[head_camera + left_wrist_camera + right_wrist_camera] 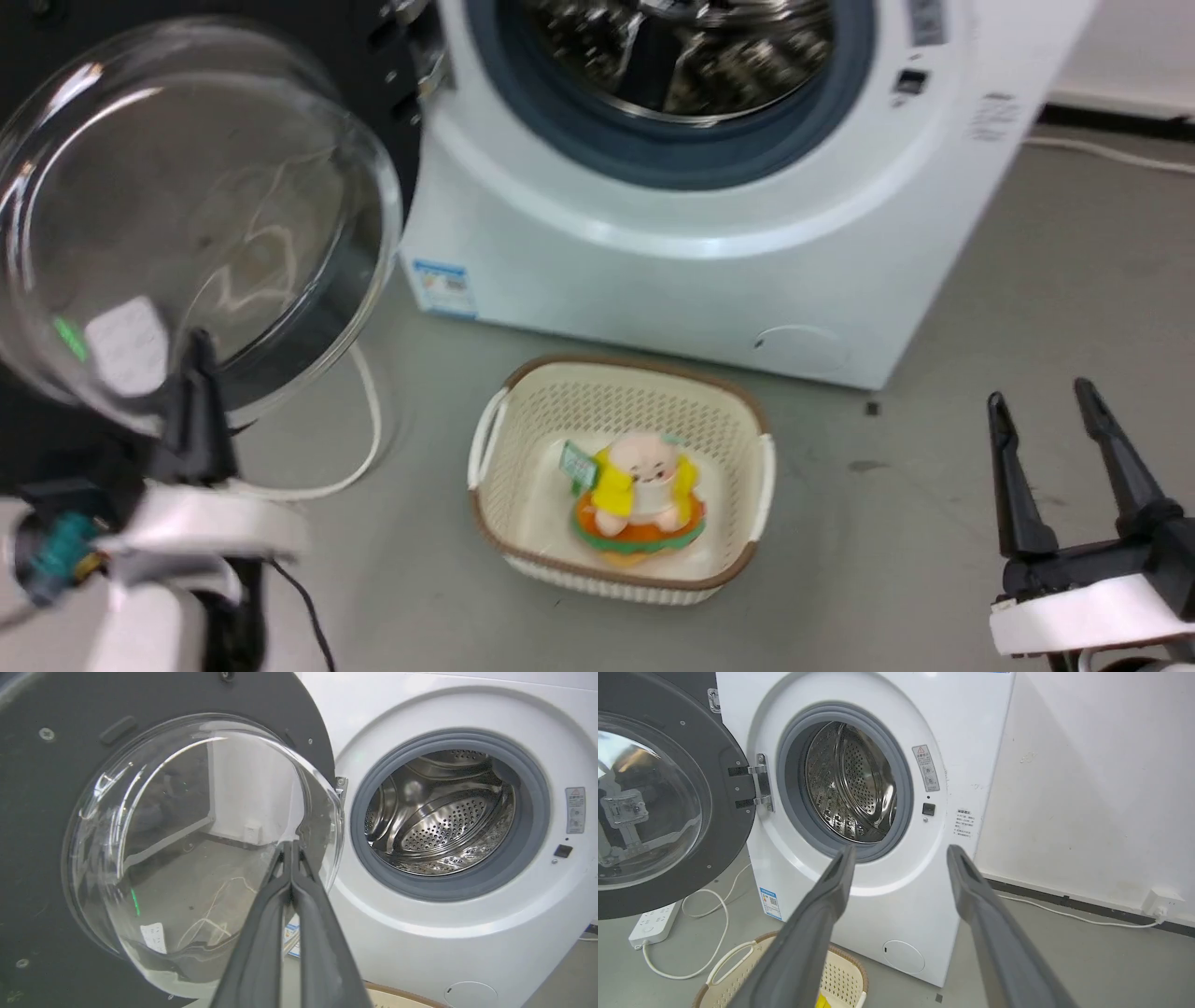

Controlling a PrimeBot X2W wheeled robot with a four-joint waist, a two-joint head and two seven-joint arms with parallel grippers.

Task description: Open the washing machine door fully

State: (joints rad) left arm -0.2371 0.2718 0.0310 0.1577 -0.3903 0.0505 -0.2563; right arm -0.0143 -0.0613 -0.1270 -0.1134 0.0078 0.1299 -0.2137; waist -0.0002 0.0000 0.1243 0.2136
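One white front-loading washing machine (pixel 672 271) stands with its single washing machine door (pixel 187 205) open wide on its hinge to the robot's left. The door's glass bowl bulges outward and the perforated steel drum (pixel 444 821) is exposed. Two grippers are in frame. The left gripper (pixel 290 845), fingers pressed together on nothing, points at the bowl's edge; contact cannot be told. The right gripper (pixel 1039 392), fingers spread, hangs over the floor, apart from the machine. One cream basket (pixel 597 401) in front of the machine holds one plush toy (pixel 639 490). One power strip (pixel 651 921) lies on the floor below the door.
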